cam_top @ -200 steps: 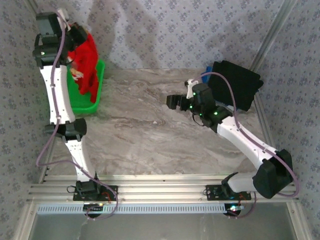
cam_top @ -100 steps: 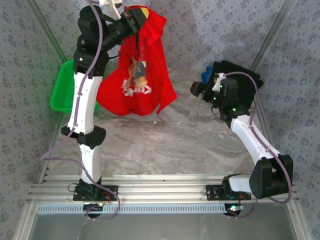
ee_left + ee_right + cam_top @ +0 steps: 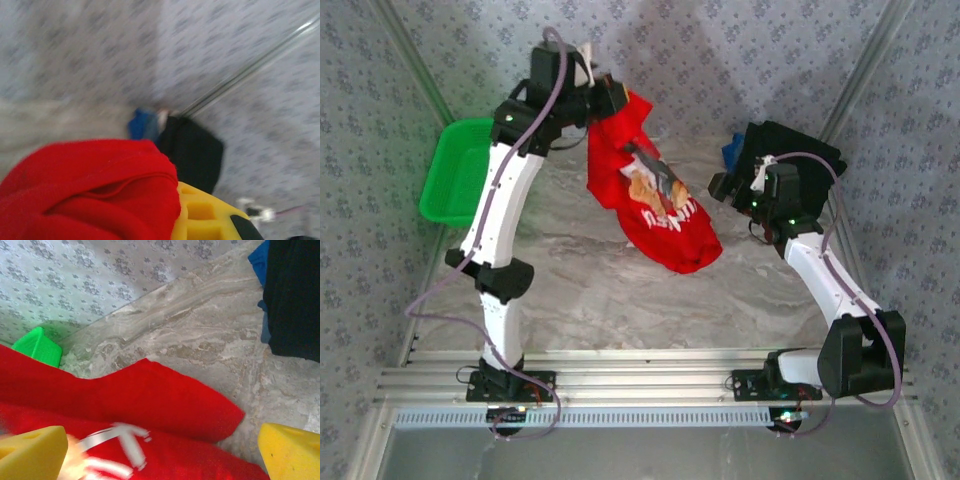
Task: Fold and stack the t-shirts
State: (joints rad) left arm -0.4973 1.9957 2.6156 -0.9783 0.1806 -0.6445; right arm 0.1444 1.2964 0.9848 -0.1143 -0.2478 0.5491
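Red t-shirt [image 3: 655, 205] hangs from the clamped left tool [image 3: 610, 98], near the wide-open right tool [image 3: 720, 187].

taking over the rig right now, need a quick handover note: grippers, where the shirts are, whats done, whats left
Left gripper: shut on the red t-shirt, holding it up bunched, print showing, over the middle of the table.
Right gripper: open, holding nothing, close beside the hanging shirt.
Done: black t-shirt lies folded on the blue t-shirt in the far right corner.
Green basket: far left.
Left: spread the red one flat, fold it, stack it.
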